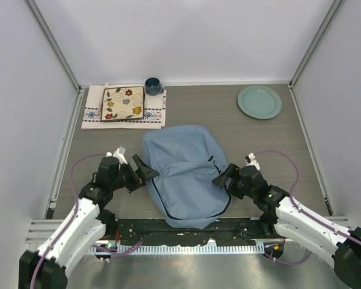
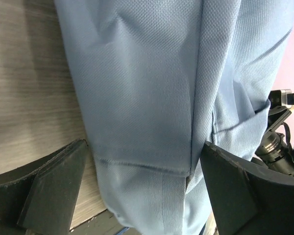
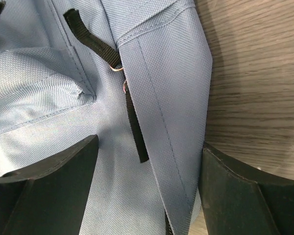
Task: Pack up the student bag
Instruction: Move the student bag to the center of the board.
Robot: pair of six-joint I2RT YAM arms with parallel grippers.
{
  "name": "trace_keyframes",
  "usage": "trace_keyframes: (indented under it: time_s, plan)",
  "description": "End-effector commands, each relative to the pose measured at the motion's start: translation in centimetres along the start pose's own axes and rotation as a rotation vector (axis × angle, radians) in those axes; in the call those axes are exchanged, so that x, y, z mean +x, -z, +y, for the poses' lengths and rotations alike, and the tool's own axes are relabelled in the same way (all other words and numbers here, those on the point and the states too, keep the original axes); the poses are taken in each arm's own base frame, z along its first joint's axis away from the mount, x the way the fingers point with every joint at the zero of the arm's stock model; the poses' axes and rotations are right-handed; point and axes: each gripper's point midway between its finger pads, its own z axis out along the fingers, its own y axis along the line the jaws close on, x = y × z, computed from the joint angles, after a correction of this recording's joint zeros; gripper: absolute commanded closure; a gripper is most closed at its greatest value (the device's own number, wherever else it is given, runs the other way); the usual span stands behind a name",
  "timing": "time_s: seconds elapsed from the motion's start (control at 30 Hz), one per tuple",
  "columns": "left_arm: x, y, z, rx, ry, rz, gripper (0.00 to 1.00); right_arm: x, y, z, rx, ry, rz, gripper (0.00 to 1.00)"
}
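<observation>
Blue fabric student bag (image 1: 183, 171), lying flat at the centre of the table (image 1: 277, 156).
We judge it soft, light and floppy; take a seam or the black strap (image 3: 134, 122). Left gripper (image 1: 143, 170) and right gripper (image 1: 222, 176) stand apart, straddling its edges, unclamped.

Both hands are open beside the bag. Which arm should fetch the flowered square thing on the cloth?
Left, probably. The left hand, open at the left edge of the student bag, is nearer the flowered square; the right hand would have to cross the bag.
</observation>
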Motion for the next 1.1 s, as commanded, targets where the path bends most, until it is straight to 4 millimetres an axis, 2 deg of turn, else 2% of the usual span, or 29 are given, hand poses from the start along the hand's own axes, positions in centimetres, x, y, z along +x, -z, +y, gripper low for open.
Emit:
trace_keyframes:
  time_s: [0.0,0.03,0.07,0.17,0.2,0.23,0.27,0.3,0.33,0.37,0.4,0.43,0.47,0.5,0.53,0.6,0.63,0.73,0.8,0.87,0.97,1.03,1.07]
  plan:
    - [-3.5,-2.1,-5.3,0.144,-0.076,-0.027,0.00,-0.8,-0.9,5.6,-0.143,-0.033,0.040,0.19]
    - [-3.6,-3.5,-5.4,0.143,-0.087,0.020,0.00,-1.1,-1.2,6.1,-0.143,-0.025,0.045,0.19]
    - [-4.7,-4.0,-7.1,0.172,-0.104,0.023,0.00,-1.1,-1.6,6.6,-0.142,-0.006,0.060,0.19]
    - [-6.4,-6.3,-9.0,0.174,-0.131,0.072,0.01,-2.0,-3.0,8.4,-0.111,0.036,0.082,0.19]
    - [-6.8,-6.7,-9.4,0.171,-0.137,0.077,0.01,-3.3,-3.0,10.2,-0.131,0.073,0.051,0.19]
    - [-6.8,-6.9,-8.9,0.135,-0.126,0.097,0.02,-3.8,-3.3,10.3,-0.108,0.091,0.046,0.19]
    - [-7.8,-6.8,-9.5,0.123,-0.166,0.064,0.02,-4.1,-3.1,9.5,-0.044,0.106,0.042,0.19]
    - [-8.0,-6.5,-9.3,0.100,-0.179,0.055,0.01,-6.2,-2.8,10.0,-0.013,0.146,-0.040,0.18]
    - [-8.5,-6.1,-8.9,0.063,-0.197,0.030,0.00,-7.3,-2.2,9.9,0.010,0.160,-0.085,0.17]
    - [-8.6,-5.7,-6.8,-0.044,-0.193,0.008,0.00,-7.8,-1.5,8.8,0.070,0.179,-0.105,0.16]
    - [-9.1,-4.5,-6.6,-0.072,-0.228,-0.037,0.00,-8.7,-0.8,8.6,0.098,0.188,-0.145,0.14]
    - [-8.8,-3.8,-5.0,-0.143,-0.220,-0.040,0.00,-10.3,-0.2,7.3,0.170,0.206,-0.233,0.14]
    - [-8.6,-3.2,-3.8,-0.187,-0.219,-0.060,0.00,-11.0,1.1,6.4,0.209,0.209,-0.271,0.14]
    - [-9.5,-2.0,-3.2,-0.225,-0.239,-0.130,0.01,-11.8,1.7,5.1,0.264,0.208,-0.321,0.13]
    - [-9.2,-1.0,-2.1,-0.271,-0.238,-0.140,0.01,-13.0,2.7,4.0,0.319,0.209,-0.398,0.13]
    - [-9.9,0.4,-0.3,-0.351,-0.241,-0.227,0.00,-14.4,4.5,2.8,0.361,0.207,-0.491,0.11]
    - [-10.2,2.0,-0.2,-0.362,-0.251,-0.281,0.00,-15.7,5.7,1.9,0.410,0.210,-0.574,0.11]
    - [-11.1,4.6,1.2,-0.430,-0.254,-0.399,0.00,-17.6,8.3,0.9,0.459,0.207,-0.708,0.09]
    - [-11.3,5.3,1.9,-0.454,-0.257,-0.430,0.00,-19.1,10.4,-0.2,0.534,0.194,-0.824,0.04]
    - [-11.4,5.8,2.4,-0.478,-0.256,-0.451,0.00,-20.0,12.0,-1.4,0.609,0.170,-0.919,0.04]
    - [-11.6,5.8,2.8,-0.509,-0.236,-0.453,0.01,-20.5,12.1,-2.6,0.695,0.198,-0.962,0.04]
    - [-11.6,5.6,3.0,-0.526,-0.230,-0.446,0.00,-20.2,11.0,-3.9,0.789,0.288,-0.921,0.04]
    - [-11.6,5.5,3.2,-0.541,-0.228,-0.439,0.00,-20.5,10.6,-4.2,0.807,0.279,-0.935,0.03]
